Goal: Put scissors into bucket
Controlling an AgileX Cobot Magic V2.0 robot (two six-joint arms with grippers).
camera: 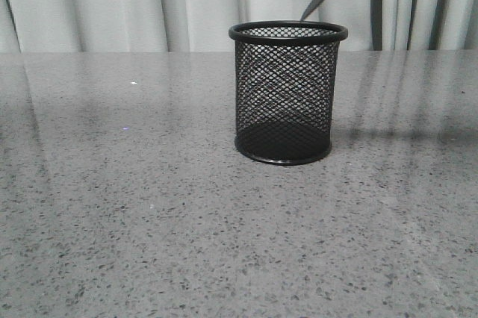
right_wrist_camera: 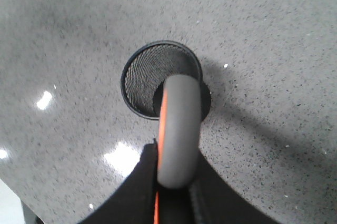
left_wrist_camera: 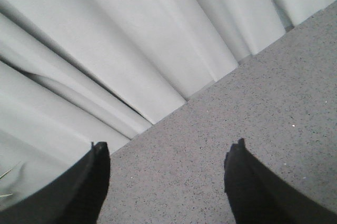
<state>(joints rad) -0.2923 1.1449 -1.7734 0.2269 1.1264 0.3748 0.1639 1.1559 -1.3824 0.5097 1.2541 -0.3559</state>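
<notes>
Your right gripper (right_wrist_camera: 171,192) grips the scissors (right_wrist_camera: 178,129) by a handle loop, blade tip just above the bucket (camera: 285,94). Your left gripper (left_wrist_camera: 166,182) hangs spread, holding nothing.

No readable text, label, brand, number or sign anywhere in these views.

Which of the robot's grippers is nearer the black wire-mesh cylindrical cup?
The right. The right gripper holds the grey-handled scissors directly above the black wire-mesh cup. The left gripper, fingers apart, faces the curtain and table edge, no cup in its view.
</notes>
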